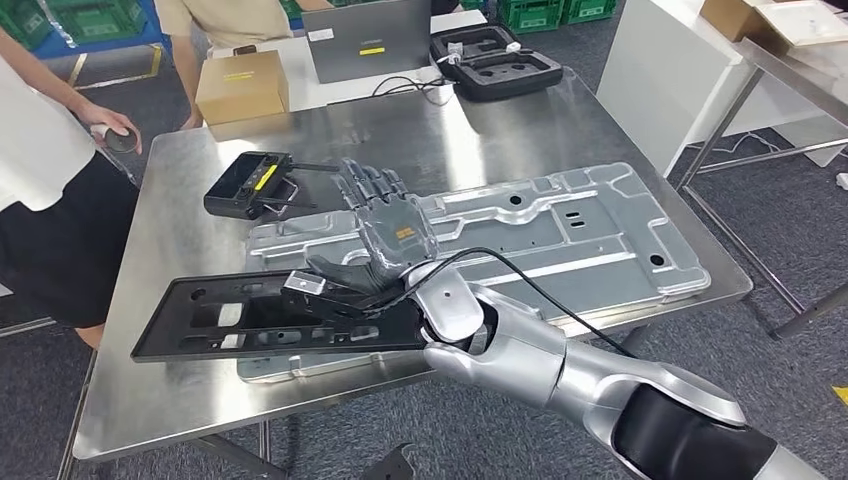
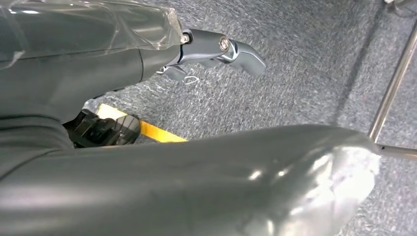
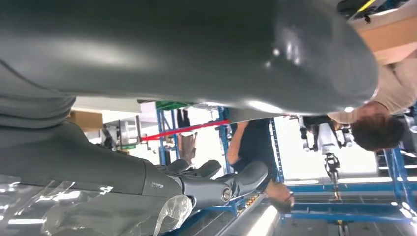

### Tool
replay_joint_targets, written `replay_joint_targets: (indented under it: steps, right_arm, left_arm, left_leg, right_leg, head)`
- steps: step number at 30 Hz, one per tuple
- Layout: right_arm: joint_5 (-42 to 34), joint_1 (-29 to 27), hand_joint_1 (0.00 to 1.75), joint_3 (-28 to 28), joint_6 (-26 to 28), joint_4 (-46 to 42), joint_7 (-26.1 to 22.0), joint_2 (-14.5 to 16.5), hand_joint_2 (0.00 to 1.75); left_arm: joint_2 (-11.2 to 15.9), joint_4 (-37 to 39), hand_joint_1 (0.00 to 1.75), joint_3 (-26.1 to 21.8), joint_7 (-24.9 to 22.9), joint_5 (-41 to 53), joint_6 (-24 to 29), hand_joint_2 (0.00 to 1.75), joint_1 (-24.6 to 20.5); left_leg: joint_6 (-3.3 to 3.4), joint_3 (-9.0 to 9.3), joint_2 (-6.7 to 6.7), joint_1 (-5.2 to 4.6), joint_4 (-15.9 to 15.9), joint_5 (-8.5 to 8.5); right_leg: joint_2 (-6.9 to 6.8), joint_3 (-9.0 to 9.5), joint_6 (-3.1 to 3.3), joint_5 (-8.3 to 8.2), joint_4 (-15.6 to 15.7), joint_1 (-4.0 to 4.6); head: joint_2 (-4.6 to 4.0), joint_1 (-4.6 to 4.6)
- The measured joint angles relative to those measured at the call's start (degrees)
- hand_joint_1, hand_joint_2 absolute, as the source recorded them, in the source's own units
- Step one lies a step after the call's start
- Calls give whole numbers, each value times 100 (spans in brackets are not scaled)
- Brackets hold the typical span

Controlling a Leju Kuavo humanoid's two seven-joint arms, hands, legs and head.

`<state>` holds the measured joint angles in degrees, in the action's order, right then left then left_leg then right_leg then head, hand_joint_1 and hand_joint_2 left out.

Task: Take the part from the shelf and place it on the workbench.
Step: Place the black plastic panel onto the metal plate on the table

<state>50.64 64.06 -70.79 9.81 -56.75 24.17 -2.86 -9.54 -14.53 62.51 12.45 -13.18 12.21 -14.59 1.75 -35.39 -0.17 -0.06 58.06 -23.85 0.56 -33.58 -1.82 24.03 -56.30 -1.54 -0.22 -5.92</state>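
Part (image 1: 260,318), black and unlabelled, lying by right hand (image 1: 385,240) on workbench (image 1: 150,400).

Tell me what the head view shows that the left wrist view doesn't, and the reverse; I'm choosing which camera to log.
Head view alone: the right hand, empty, by a flat black part on the steel workbench, a large silver plate beneath it, a black handheld controller, a cardboard box and a person standing by.

Left wrist view alone: the left hand, nothing in it, fingers over grey carpet.

Shared: both show grey carpet, yellow floor marking and metal frame tubes.
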Motion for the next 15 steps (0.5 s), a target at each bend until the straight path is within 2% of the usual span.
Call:
replay_joint_targets:
  steps: [1, 3, 4, 5, 6, 9, 10, 11, 13, 14, 15]
  right_arm:
    - [-36, -8, 0, 14, -2, -84, -3, -18, 0]
    - [-114, -48, 0, 44, 21, -241, -21, -55, 0]
    - [-142, -80, 0, 57, 38, -312, -27, -75, 0]
    - [-174, -113, 0, 69, 59, -384, -34, -96, 0]
    - [-208, -141, 0, 80, 81, -457, -40, -117, 0]
    - [-297, -168, 0, 138, 131, -691, -67, -166, 0]
    - [-309, -172, 0, 160, 141, -762, -76, -179, 0]
    - [-321, -184, 0, 176, 151, -828, -85, -192, 0]
    - [-348, -223, 0, 200, 173, -949, -108, -217, 0]
    - [-363, -245, 0, 216, 188, -1004, -118, -231, 0]
    - [-378, -260, 0, 236, 209, -1059, -130, -244, 0]
  left_arm:
    - [2, 0, 0, -1, 1, -3, 3, 0, 2]
    - [4, 0, 0, -2, 1, -4, 8, 0, 7]
    - [4, 0, 0, -2, 1, -4, 8, 0, 12]
    - [5, 0, 0, -2, 1, -4, 8, 0, 18]
    - [7, 0, 0, -3, 1, -4, 8, 0, 23]
    - [15, 0, 0, -6, 4, -4, 15, 0, 23]
    - [19, 0, 0, -7, 6, -3, 20, 0, 21]
    - [23, 0, 0, -8, 9, -2, 26, 0, 24]
    - [25, 0, 0, -8, 10, 1, 35, 0, 39]
    - [24, 0, 0, -8, 11, 1, 38, 0, 45]
    - [21, 0, 0, -8, 12, 4, 38, 0, 49]
  left_leg:
    - [-34, -126, 1, 12, 311, -204]
    - [-85, -453, 3, 30, 1143, -636]
    - [-91, -559, 3, 34, 1440, -751]
    - [-84, -566, 3, 34, 1534, -765]
    - [-62, -453, 2, 30, 1383, -675]
    - [90, 256, 4, -29, 121, -210]
    - [135, 398, 7, -63, -161, -131]
    - [165, 450, 10, -90, -290, -109]
    - [188, 437, 11, -111, -340, -52]
    - [197, 438, 14, -94, -385, -3]
    - [212, 436, 18, -75, -431, 51]
  right_leg:
    - [-1, -23, 29, -19, 2, -6]
    - [-4, -71, 58, -46, 0, -1]
    - [-7, -90, 63, -58, -1, 4]
    - [-10, -104, 63, -70, -1, 9]
    - [-10, -112, 61, -80, -1, 17]
    - [-6, -123, 36, -116, 2, 32]
    - [-8, -133, 13, -132, 5, 26]
    - [-13, -144, -17, -151, 10, 16]
    - [-23, -154, -95, -194, 45, 5]
    - [-27, -164, -125, -183, 45, 1]
    - [-27, -204, -151, -100, -35, 7]
  head:
    - [0, -1]
    - [0, -3]
    - [0, -3]
    - [0, -3]
    - [0, -3]
    - [0, -1]
    - [0, 0]
    - [0, 1]
    - [0, 1]
    - [0, 3]
    - [0, 6]
